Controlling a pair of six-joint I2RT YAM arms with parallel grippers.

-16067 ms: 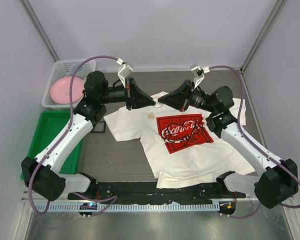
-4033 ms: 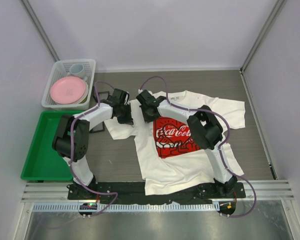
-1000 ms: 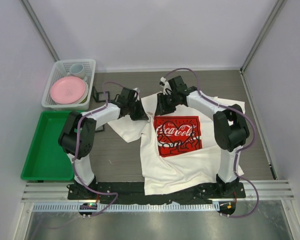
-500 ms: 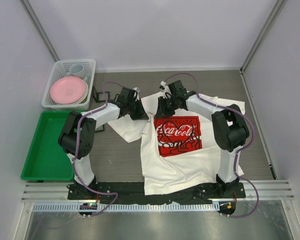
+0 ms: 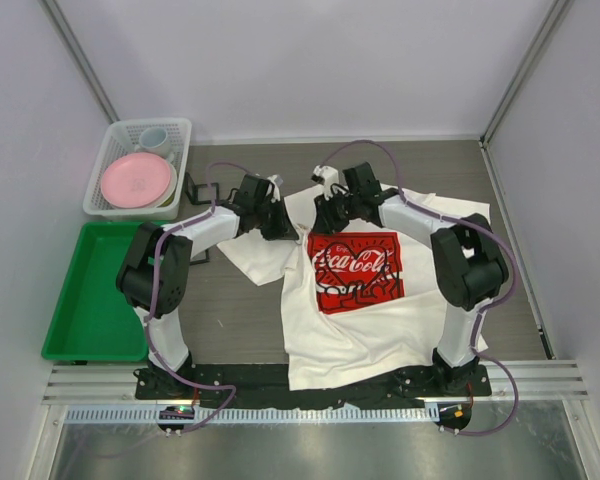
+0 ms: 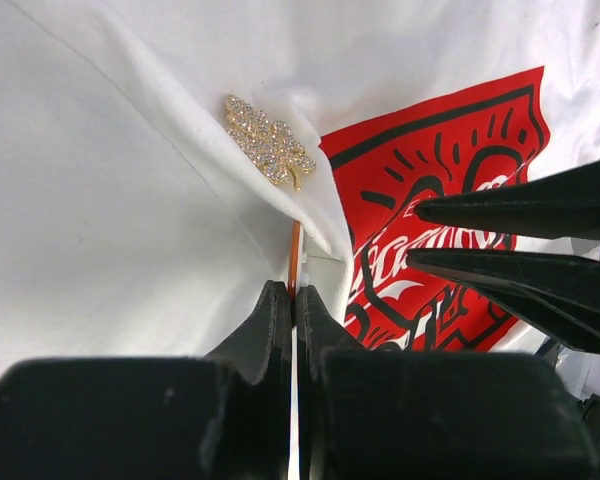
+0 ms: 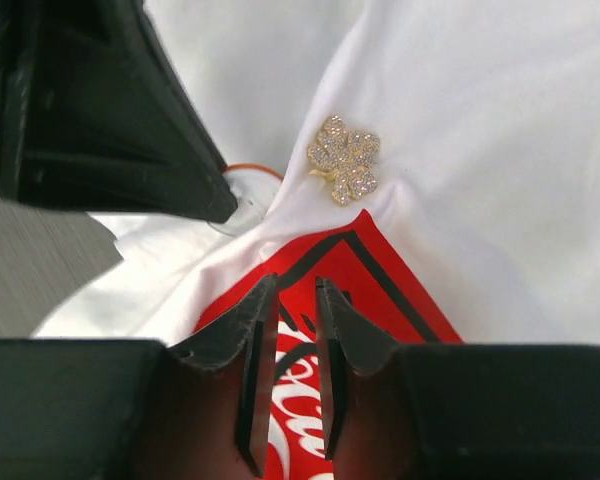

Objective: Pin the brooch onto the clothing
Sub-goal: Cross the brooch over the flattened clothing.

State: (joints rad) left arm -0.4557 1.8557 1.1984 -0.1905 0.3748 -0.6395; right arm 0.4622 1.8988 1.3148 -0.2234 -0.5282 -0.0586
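Observation:
The clothing, a white T-shirt (image 5: 380, 320) with a red Coca-Cola print (image 5: 355, 270), lies spread on the table, bunched near the collar. A gold, sparkling leaf-shaped brooch (image 6: 270, 152) sits on the white fabric just above the print's corner, and the right wrist view shows the brooch (image 7: 345, 158) too. My left gripper (image 6: 293, 292) is shut on a thin orange-edged piece at a fold of the shirt (image 6: 100, 220), just below the brooch. My right gripper (image 7: 297, 283) hovers over the print's corner, its jaws a narrow gap apart with nothing between them. Both grippers meet tip to tip near the collar.
A white basket (image 5: 115, 205) at the back left holds a pink plate (image 5: 137, 180) and a cup (image 5: 155, 137). A green tray (image 5: 95, 290) lies in front of it. Grey walls close in the dark table on three sides.
The right wrist has come well down near the collar. The left arm has come well down too, shut as before.

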